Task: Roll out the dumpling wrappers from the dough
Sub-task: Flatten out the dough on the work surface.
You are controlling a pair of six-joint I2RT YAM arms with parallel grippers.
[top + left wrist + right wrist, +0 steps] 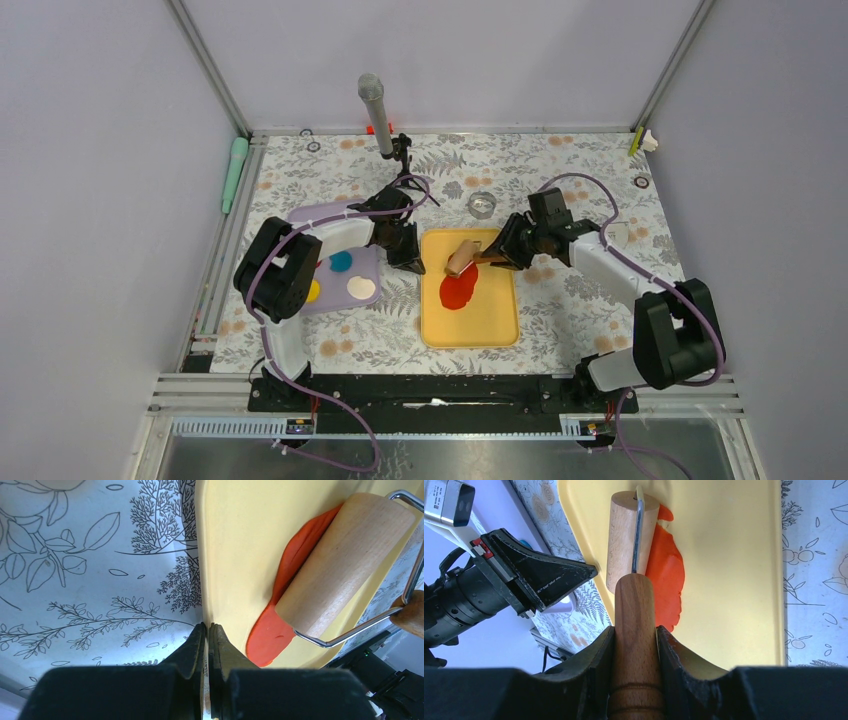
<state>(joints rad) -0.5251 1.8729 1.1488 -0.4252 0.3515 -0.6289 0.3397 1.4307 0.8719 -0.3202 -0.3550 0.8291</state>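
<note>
I see one dumpling wrapper (pixel 458 292): a thin, flat sheet of orange-red dough, smooth and matte, shaped as a long uneven oval and not a neat round. It lies flat on the yellow tray (pixel 497 322), toward the tray's left side and inside its rim. The wooden roller (pixel 462 257) gripped in my right claw (pixel 634 630) rests across the wrapper's far end and covers that part.

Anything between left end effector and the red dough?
Nothing visible. The left end effector, shut, sits at the rim of the yellow tray; only bare tray separates it from the red dough. A wooden roller rests on it.
</note>
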